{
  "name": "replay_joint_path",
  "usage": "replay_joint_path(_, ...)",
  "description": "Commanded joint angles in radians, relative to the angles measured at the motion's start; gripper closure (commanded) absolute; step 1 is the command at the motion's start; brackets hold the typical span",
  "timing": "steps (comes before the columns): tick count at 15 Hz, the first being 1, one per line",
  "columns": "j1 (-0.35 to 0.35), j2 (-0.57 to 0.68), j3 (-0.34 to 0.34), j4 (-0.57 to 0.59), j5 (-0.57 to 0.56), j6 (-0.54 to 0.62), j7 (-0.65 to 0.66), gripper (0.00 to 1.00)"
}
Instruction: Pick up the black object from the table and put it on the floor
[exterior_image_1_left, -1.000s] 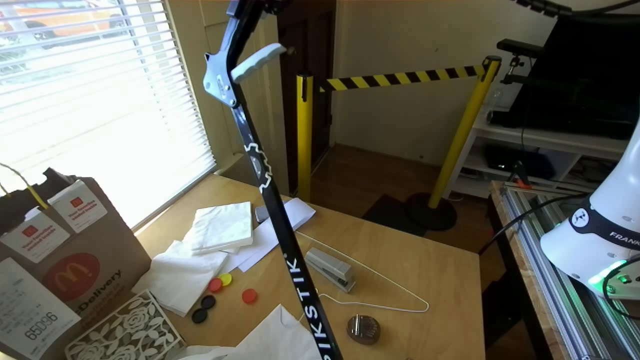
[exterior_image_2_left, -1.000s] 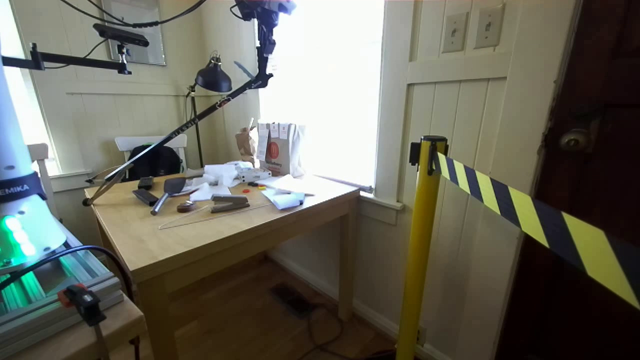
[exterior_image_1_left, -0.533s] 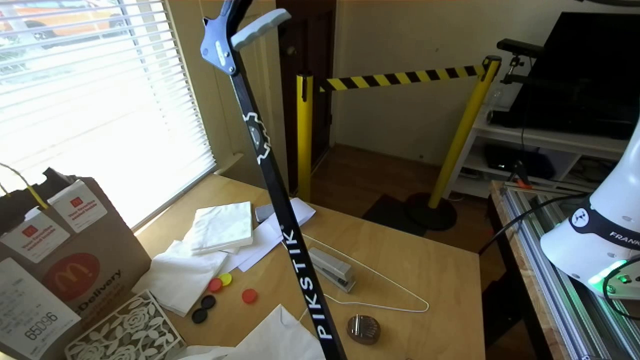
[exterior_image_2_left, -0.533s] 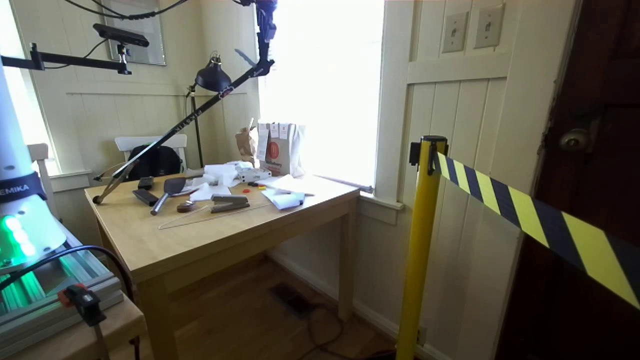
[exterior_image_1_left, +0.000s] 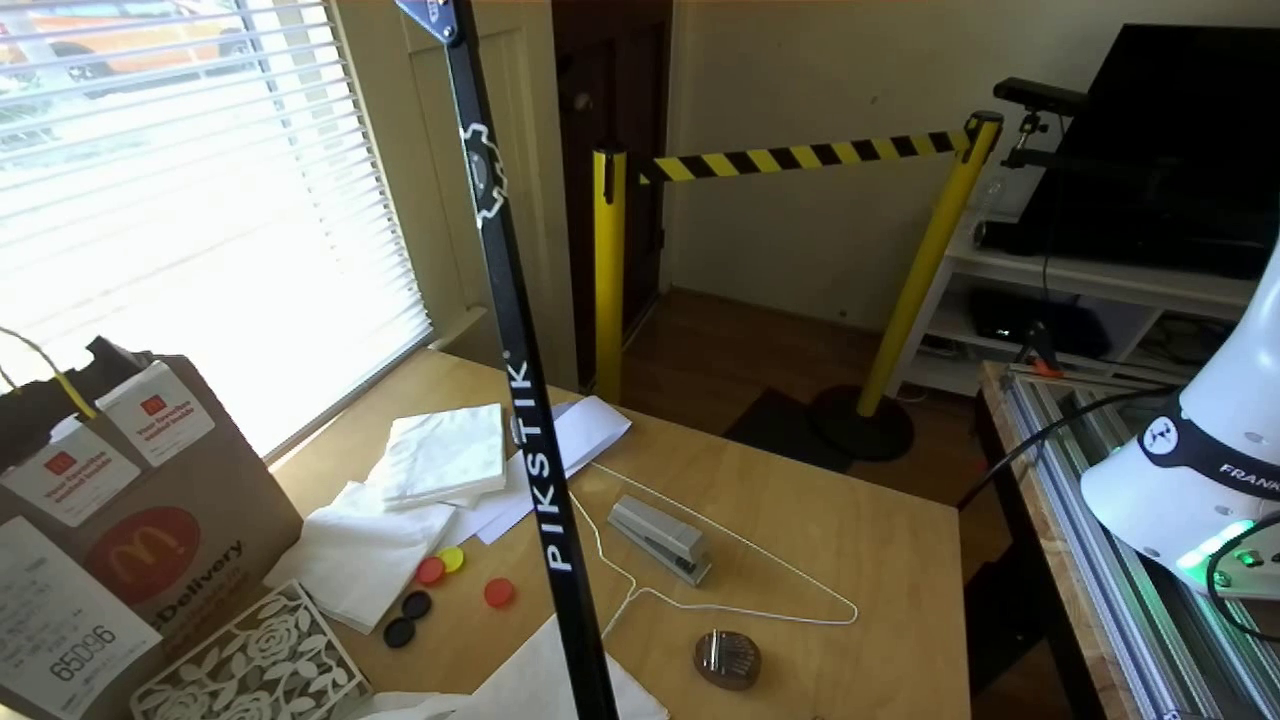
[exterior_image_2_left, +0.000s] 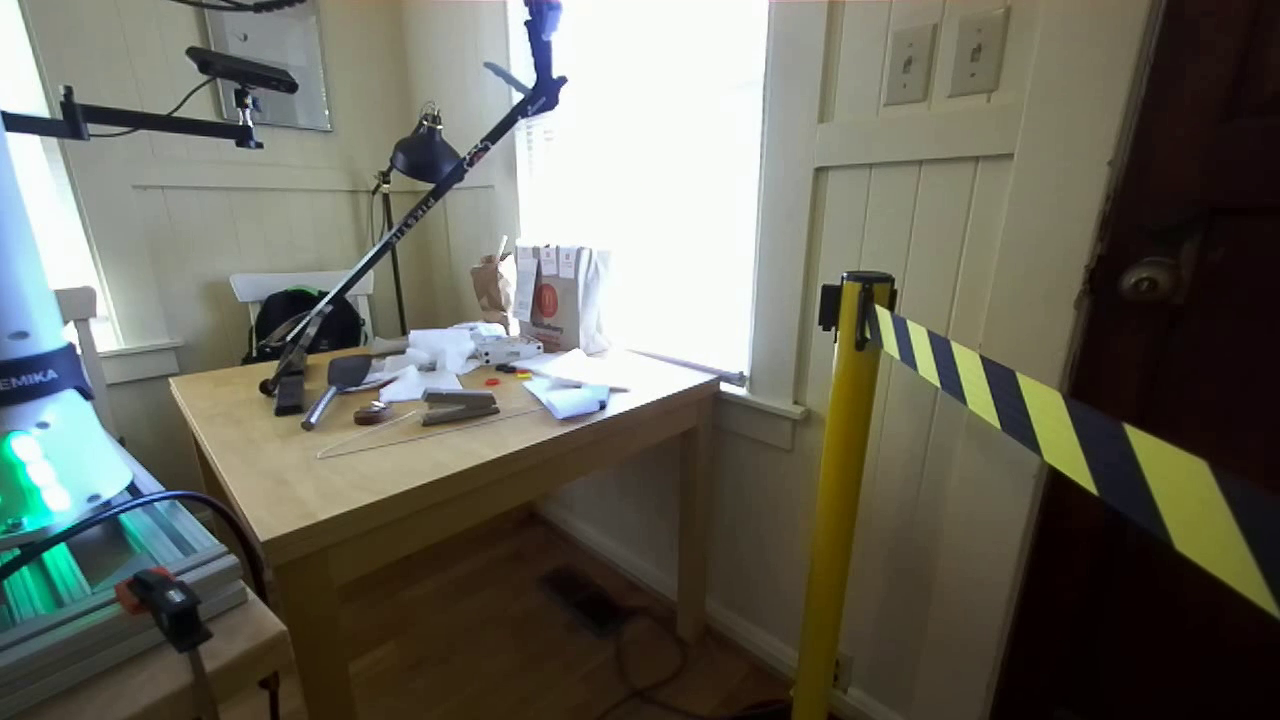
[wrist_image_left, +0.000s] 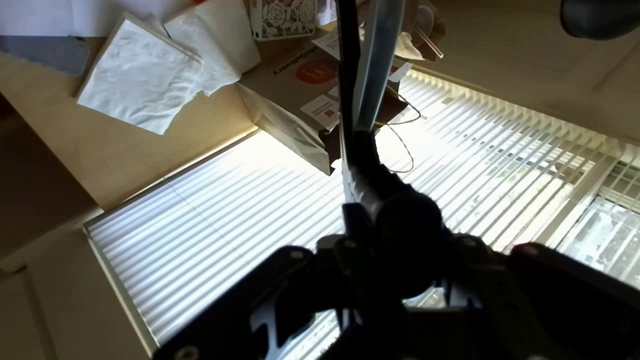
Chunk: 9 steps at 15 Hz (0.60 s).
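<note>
The black object is a long black reacher stick (exterior_image_1_left: 535, 430) with white lettering, a grey trigger and a claw end. In an exterior view the stick (exterior_image_2_left: 400, 230) slants from upper right to lower left, its claw end low over the table (exterior_image_2_left: 260, 490); I cannot tell whether it touches. My gripper (wrist_image_left: 407, 250) is shut on the stick's handle in the wrist view, dark against the window. The gripper (exterior_image_2_left: 543, 14) is only partly in view at an exterior view's top edge. The brown floor (exterior_image_2_left: 450, 630) lies below the table; it also shows behind it (exterior_image_1_left: 720, 340).
On the table are a stapler (exterior_image_1_left: 660, 538), a wire hanger (exterior_image_1_left: 760, 545), a round brown thing (exterior_image_1_left: 727, 658), napkins (exterior_image_1_left: 445, 455), coloured caps, a spatula (exterior_image_2_left: 348, 372) and a paper bag (exterior_image_1_left: 150, 500). A lamp (exterior_image_2_left: 427, 155) stands behind. A yellow post (exterior_image_2_left: 840, 480) with striped tape stands beside.
My gripper has risen with the stick, which is now steeper. Its claw end has moved from the table's left edge rightward over the tabletop; the trigger has risen nearly out of an exterior view.
</note>
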Motion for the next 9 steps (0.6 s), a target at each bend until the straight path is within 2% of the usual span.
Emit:
replay_joint_path(1,0.005,-0.053,-0.007,-0.037,0.040,0.048,-0.029,0.92)
replay_joint_path(5,0.007,-0.081,-0.010,-0.040,0.085,0.055,-0.068,0.92)
replay_joint_path(9,0.007,-0.111,-0.018,-0.050,0.196,0.049,-0.162,0.92)
